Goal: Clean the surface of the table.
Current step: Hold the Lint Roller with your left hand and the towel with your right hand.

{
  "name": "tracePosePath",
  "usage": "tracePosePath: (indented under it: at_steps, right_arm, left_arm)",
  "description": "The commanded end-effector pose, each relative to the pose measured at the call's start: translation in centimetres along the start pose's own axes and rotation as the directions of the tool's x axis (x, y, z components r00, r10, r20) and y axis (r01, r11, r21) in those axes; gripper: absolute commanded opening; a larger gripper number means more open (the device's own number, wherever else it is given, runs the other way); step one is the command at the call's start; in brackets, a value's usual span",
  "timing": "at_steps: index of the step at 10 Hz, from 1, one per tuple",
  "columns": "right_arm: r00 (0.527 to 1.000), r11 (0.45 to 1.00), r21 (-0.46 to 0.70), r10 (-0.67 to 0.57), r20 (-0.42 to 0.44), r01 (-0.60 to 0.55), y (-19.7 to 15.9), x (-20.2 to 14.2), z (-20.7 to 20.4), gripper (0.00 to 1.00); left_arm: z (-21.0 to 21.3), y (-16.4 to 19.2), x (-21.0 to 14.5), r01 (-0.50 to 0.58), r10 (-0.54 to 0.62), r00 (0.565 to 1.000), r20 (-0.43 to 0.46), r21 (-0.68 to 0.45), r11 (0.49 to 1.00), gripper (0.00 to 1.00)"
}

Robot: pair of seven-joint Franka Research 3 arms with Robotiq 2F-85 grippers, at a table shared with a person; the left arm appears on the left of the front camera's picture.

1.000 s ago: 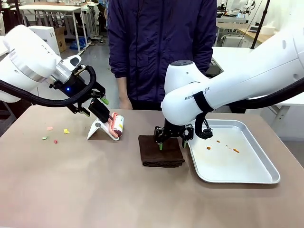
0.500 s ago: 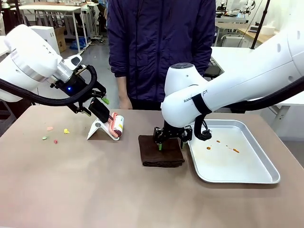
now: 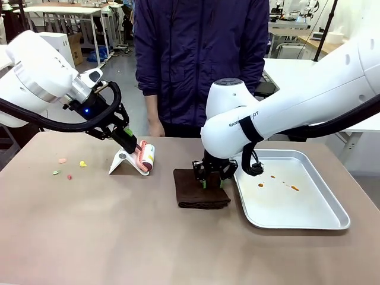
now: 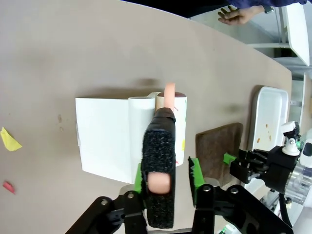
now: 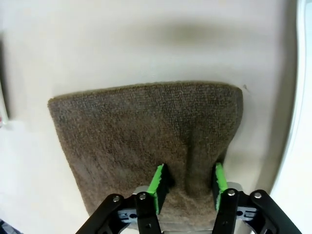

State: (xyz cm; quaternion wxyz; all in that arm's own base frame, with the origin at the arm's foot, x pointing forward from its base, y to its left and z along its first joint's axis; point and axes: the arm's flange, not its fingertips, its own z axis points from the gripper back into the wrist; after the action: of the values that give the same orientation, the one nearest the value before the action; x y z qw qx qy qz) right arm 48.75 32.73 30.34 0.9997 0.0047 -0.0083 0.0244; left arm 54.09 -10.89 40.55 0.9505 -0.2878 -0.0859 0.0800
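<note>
Both jaws have narrowed since before: left jaws are closing around the lint roller handle (image 4: pixel 160 161), right jaws are closing on either side of a ridge of the cloth (image 5: pixel 122 126), just beside the tray (image 3: pixel 297 205). Bare table (image 3: pixel 119 237) spreads beyond them.

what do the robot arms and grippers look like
The left arm and right arm are glossy white with rounded joints; dark lettering runs along the right one. Thick black cables loop by each wrist, and a small blue light glows near the left wrist. The left gripper and right gripper are black, two-fingered, with green pads.
</note>
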Motion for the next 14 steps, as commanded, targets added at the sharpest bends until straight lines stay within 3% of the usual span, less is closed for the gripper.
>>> tracePosePath:
  at_steps: [1, 7, 8, 10, 13, 14]
  right_arm:
    - [0.999, 0.999, 0.008, -0.032, -0.03, 0.032, -0.4, -0.1, -2.1, 0.0]
    - [0.999, 0.999, 0.021, -0.039, -0.026, 0.039, -0.4, -0.1, -1.9, 0.0]
    - [0.999, 0.998, 0.048, -0.045, -0.017, 0.046, -0.7, -0.2, -1.6, 0.0]
    - [0.997, 0.966, 0.249, -0.076, 0.03, 0.067, -2.4, -0.9, 1.0, 0.0]
    - [0.996, 0.792, 0.611, -0.074, 0.055, 0.025, -6.1, -2.5, 4.4, 0.0]
    - [0.997, 0.659, 0.752, -0.036, 0.066, -0.026, -7.4, -3.1, 4.9, 0.0]
  left_arm:
    - [0.3, -0.7, 0.2, -0.021, 0.021, 1.0, 0.019, 0.022, 1.0, 0.04]
    - [0.3, -0.8, 0.1, -0.011, 0.01, 1.0, 0.019, 0.023, 1.0, 0.0]
    - [0.4, -0.8, 0.0, -0.01, 0.01, 1.0, 0.026, 0.013, 1.0, 0.0]
    - [1.3, -1.7, -0.9, 0.023, -0.018, 0.997, 0.072, -0.058, 0.998, 0.0]
    - [3.3, -1.8, -2.2, 0.062, -0.046, 0.996, 0.078, -0.228, 0.972, 0.0]
    - [4.2, -1.4, -2.9, 0.068, -0.048, 0.996, 0.073, -0.301, 0.951, 0.0]
